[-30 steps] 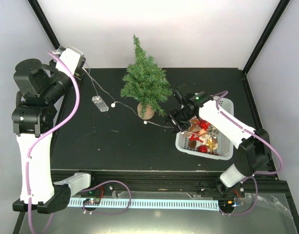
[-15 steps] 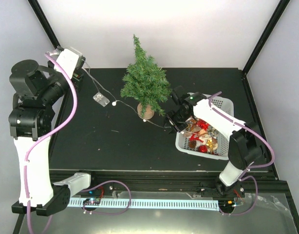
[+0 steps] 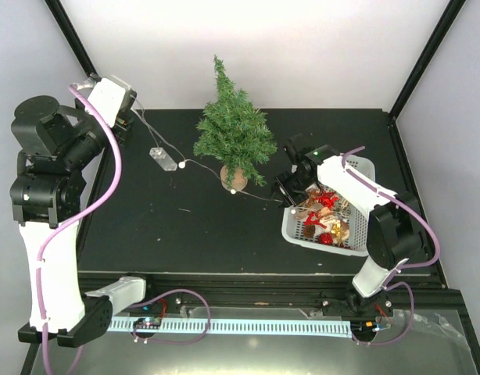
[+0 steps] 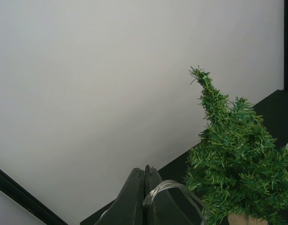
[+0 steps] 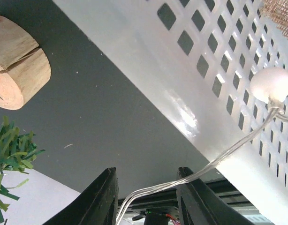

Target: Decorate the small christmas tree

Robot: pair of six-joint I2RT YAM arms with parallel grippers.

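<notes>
Clear light string [image 5: 271, 84] is pinched in the closed left tool [image 4: 144, 171] and passes loose through the half-open right tool [image 5: 146, 176], likely stretched for wrapping the small christmas tree [image 3: 234, 137] near the middle of the table.

Two grippers on show: left gripper [image 4: 145, 172], right gripper [image 5: 146, 187]. One tree [image 3: 234, 137] just beside the right gripper, and one basket [image 3: 363, 248] on its other side. One string of lights [image 3: 202, 165] with one battery box [image 3: 163, 158]. The ornaments [image 3: 324, 219] in the basket are too jumbled to count.
</notes>
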